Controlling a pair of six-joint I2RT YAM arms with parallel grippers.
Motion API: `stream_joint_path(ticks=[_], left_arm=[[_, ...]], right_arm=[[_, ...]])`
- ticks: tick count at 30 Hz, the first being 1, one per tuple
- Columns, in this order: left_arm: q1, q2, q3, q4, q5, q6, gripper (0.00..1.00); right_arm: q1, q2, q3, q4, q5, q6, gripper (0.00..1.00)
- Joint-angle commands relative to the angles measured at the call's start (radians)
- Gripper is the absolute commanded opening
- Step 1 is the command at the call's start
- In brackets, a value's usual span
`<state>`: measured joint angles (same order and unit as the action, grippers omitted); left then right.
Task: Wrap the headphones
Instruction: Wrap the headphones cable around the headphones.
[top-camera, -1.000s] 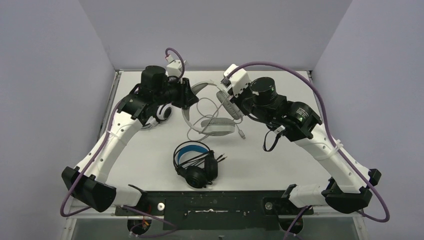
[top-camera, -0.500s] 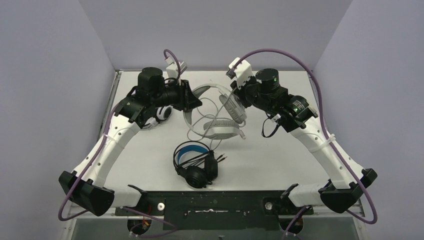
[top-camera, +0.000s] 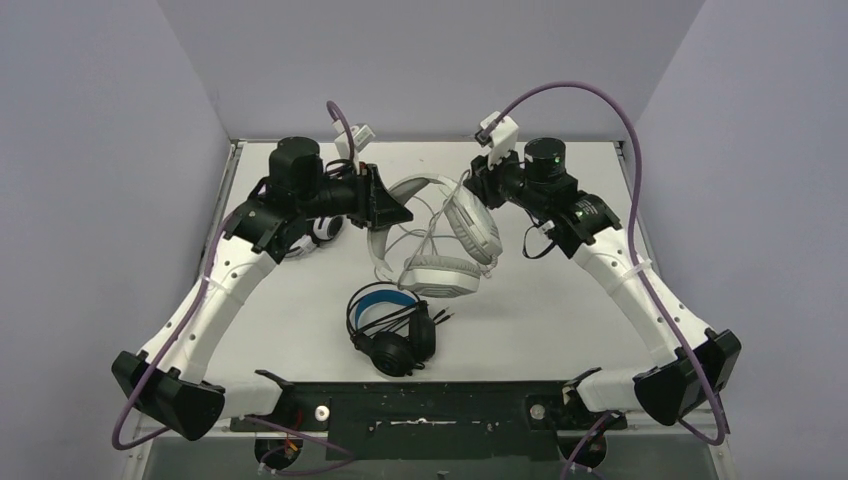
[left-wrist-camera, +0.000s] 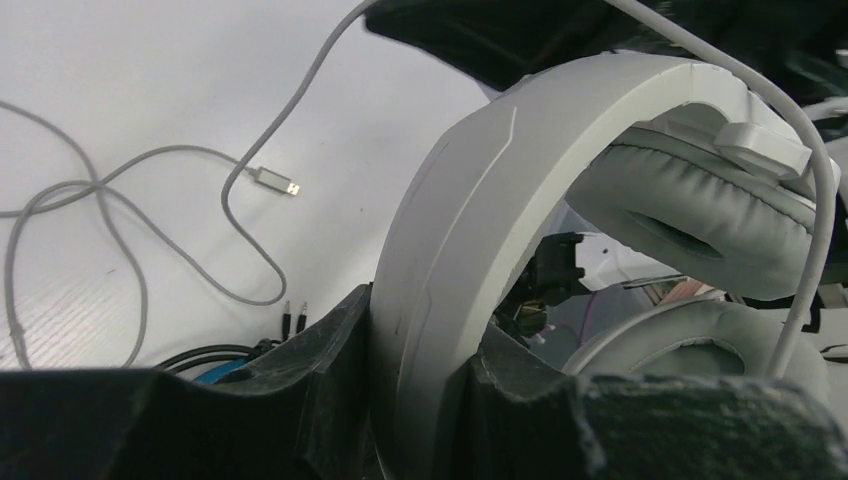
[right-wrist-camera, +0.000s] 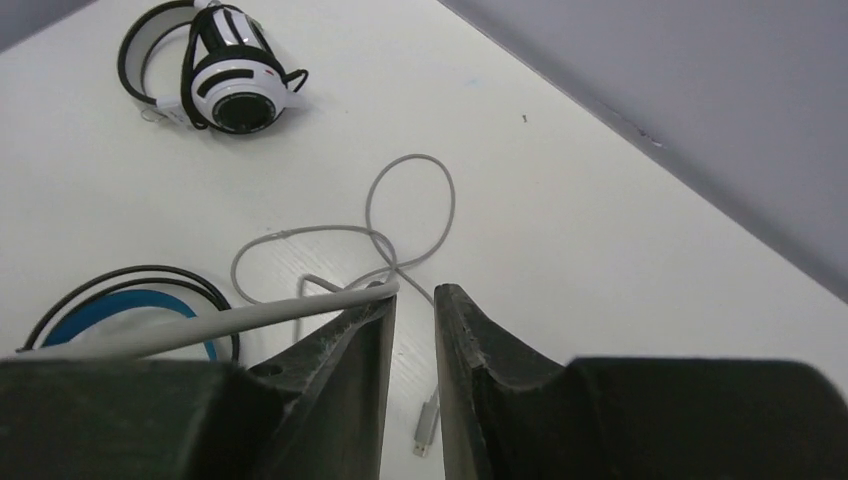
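Observation:
My left gripper (left-wrist-camera: 420, 335) is shut on the headband (left-wrist-camera: 470, 200) of a white headset (top-camera: 450, 235), which hangs tilted above the table's middle. Its pale cable (left-wrist-camera: 120, 200) loops on the table and ends in a USB plug (left-wrist-camera: 275, 180). Just behind the headset, my right gripper (top-camera: 482, 187) stands slightly open. In its wrist view the gap (right-wrist-camera: 415, 295) is empty, and a stretch of the cable (right-wrist-camera: 200, 325) rests across the outside of one fingertip (right-wrist-camera: 375, 305). A black headset with a blue-lined band (top-camera: 392, 325) lies near the front. A white headset with black cups (right-wrist-camera: 225, 75) lies at the back left.
The white-and-black headset (top-camera: 325, 228) sits partly under my left arm. The cable's USB plug (right-wrist-camera: 427, 425) lies on the table below my right fingers. Grey walls close in the back and sides of the white table (top-camera: 560, 300).
My right gripper has opened from shut, let the cable slip out of its jaws, and drawn back toward the rear. My left gripper has carried the white headset a little rightward and forward.

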<state>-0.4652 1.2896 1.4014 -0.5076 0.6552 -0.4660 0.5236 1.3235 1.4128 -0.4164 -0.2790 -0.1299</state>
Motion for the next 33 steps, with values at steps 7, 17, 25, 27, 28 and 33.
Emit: stream_joint_path(ticks=[7,17,25,27,28,33], left_arm=[[-0.006,-0.077,0.053,0.175,0.078,-0.228,0.00],[0.003,-0.037,0.038,0.330,0.042,-0.484,0.00],[0.035,-0.051,0.066,0.367,-0.044,-0.593,0.00],[0.048,-0.052,0.073,0.372,-0.050,-0.614,0.00],[0.053,-0.053,0.077,0.371,-0.054,-0.622,0.00],[0.076,-0.056,0.102,0.375,-0.073,-0.651,0.00]], right_arm=[[-0.022,0.029,-0.175,0.385,-0.153,0.309,0.47],[-0.031,0.102,-0.271,0.552,-0.211,0.432,0.71],[-0.056,0.149,-0.444,0.792,-0.216,0.536,0.81],[-0.058,0.171,-0.471,0.840,-0.228,0.547,0.82],[-0.056,0.181,-0.485,0.868,-0.242,0.547,0.83],[-0.056,0.237,-0.557,0.994,-0.269,0.541,0.83]])
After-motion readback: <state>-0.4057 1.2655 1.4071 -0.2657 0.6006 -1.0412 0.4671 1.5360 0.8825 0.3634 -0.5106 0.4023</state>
